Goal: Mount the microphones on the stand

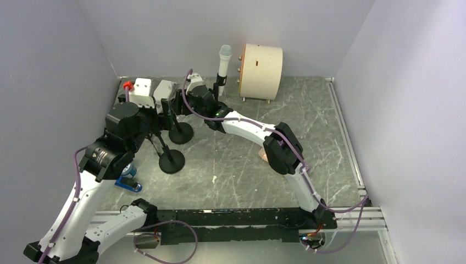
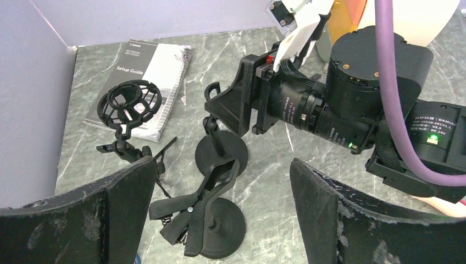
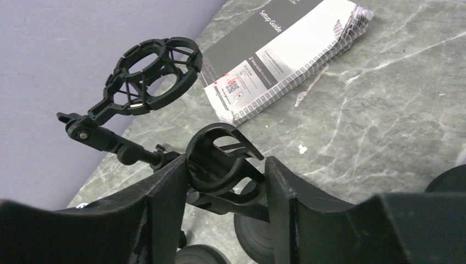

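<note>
We see the right gripper (image 3: 224,171) closed on the black C-shaped clip (image 3: 220,157) of a small desk stand, one finger pressed against each side of the clip, toward the back left of the grey marbled table (image 1: 247,176). The left gripper (image 2: 222,176) hangs wide open just in front of it, holding nothing. Between its spread fingers (image 2: 129,214), lower down on the table, a black spring-clamp stand on a round base (image 2: 214,228) leans over, and just beyond it a second black round base (image 2: 222,148) sits under the right gripper.

A black ring-shaped shock mount (image 3: 151,74) on a jointed arm stands left of the held clip and apart from it. Past that, a white-and-grey "Setup Guide" booklet (image 3: 286,49) lies flat near the left wall.

The white microphone with pale-blue head (image 1: 224,61) stands upright in a black holder at the back wall, to the right of the right gripper. It is just beside a cream cylinder (image 1: 262,71) lying on its side, and neither gripper touches it. We cannot make out any other microphone for certain in these views
</note>
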`<control>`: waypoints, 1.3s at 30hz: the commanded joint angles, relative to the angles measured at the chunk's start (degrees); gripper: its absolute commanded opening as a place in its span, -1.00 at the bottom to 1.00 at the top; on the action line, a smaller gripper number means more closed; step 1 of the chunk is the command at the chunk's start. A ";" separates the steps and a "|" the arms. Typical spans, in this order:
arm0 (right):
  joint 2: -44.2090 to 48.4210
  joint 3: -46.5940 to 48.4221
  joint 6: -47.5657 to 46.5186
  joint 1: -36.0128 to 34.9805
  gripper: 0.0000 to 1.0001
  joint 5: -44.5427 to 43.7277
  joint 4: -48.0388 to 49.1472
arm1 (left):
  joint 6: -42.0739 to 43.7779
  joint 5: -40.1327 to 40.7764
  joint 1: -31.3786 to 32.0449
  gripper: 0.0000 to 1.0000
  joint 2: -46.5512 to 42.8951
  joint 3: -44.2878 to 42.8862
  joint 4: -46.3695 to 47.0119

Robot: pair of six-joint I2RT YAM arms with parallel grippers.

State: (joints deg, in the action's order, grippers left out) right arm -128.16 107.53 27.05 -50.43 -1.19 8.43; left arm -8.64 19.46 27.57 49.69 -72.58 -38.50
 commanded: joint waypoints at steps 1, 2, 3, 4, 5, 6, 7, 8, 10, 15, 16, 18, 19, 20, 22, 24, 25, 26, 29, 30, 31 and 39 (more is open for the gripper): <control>1.51 0.74 -0.10 0.23 -0.13 1.01 2.52 | -1.48 0.73 -0.06 0.89 -1.08 -0.20 0.47; 2.28 0.03 -0.14 0.24 -0.21 0.99 2.52 | -1.53 0.53 -0.06 0.89 -1.02 -0.27 0.45; 3.13 -0.86 -0.21 0.17 -0.27 0.77 2.82 | -1.58 0.29 -0.06 0.89 -0.96 -0.42 0.38; 4.30 -2.08 -0.14 0.12 -0.30 0.46 3.09 | -1.62 -0.02 -0.06 0.89 -0.87 -0.50 0.28; 5.92 -3.27 -0.09 0.19 -0.34 0.17 3.26 | -1.68 -0.42 -0.11 0.89 -0.83 -0.53 0.20; 7.10 -4.52 0.07 0.16 -0.37 -0.09 3.16 | -1.70 -1.03 -0.16 0.89 -0.76 -0.60 0.18; 8.40 -5.73 0.11 0.15 -0.40 -0.44 2.93 | -1.65 -1.71 -0.07 0.89 -0.76 -0.63 0.18; 9.77 -6.94 0.22 0.17 -0.41 -0.99 2.49 | -1.58 -2.42 -0.11 0.89 -0.68 -0.59 0.25; 12.64 -9.30 0.14 0.16 -0.43 -1.91 1.48 | -1.67 -3.80 -0.08 0.89 -0.60 -0.35 0.43; 19.87 -16.00 0.50 0.31 -0.47 -3.77 -1.18 | -2.40 -4.89 -0.06 0.89 0.06 -0.20 0.43; 21.15 -17.42 0.61 0.41 -0.49 -3.85 -1.69 | -2.54 -5.08 -0.06 0.87 0.13 -0.20 0.37; 24.09 -20.90 1.04 0.48 -0.50 -3.82 -2.68 | -2.85 -5.86 -0.06 0.81 0.31 -0.23 0.44; 25.37 -22.42 1.16 0.47 -0.51 -4.01 -3.08 | -3.04 -6.34 -0.06 0.80 0.38 -0.27 0.44; 26.67 -23.62 1.35 0.51 -0.52 -4.14 -3.66 | -3.08 -6.77 -0.07 0.79 0.52 -0.29 0.44; 29.08 -25.92 1.86 0.76 -0.53 -4.19 -4.53 | -3.11 -6.88 -0.11 0.77 0.63 -0.29 0.38; 31.73 -28.46 2.06 0.78 -0.53 -4.09 -5.00 | -3.43 -6.38 -0.06 0.74 0.96 -0.30 0.27; 33.00 -29.77 2.20 0.78 -0.53 -4.15 -5.11 | -3.62 -6.74 -0.06 0.73 1.06 -0.17 0.27; 34.20 -31.10 2.26 0.78 -0.53 -4.18 -5.19 | -3.92 -7.14 -0.06 0.72 1.17 -0.01 0.39; 37.32 -34.46 2.53 0.86 -0.54 -5.20 -6.27 | -4.27 -10.60 -0.06 0.69 1.85 0.57 1.07; 38.37 -35.32 2.53 0.86 -0.54 -5.85 -6.87 | -4.02 -11.63 -0.13 0.68 2.22 0.50 1.16; 39.36 -36.15 2.51 0.86 -0.54 -6.45 -7.37 | -3.92 -12.19 -0.07 0.68 2.70 0.32 0.95; 43.84 -41.26 2.81 1.12 -0.45 -8.29 -8.16 | -2.23 -24.72 -0.06 0.65 5.68 0.74 3.64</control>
State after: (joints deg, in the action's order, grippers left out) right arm -88.25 66.59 27.81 -49.69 -8.32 -4.82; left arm -11.33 5.45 27.55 54.59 -72.34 -37.85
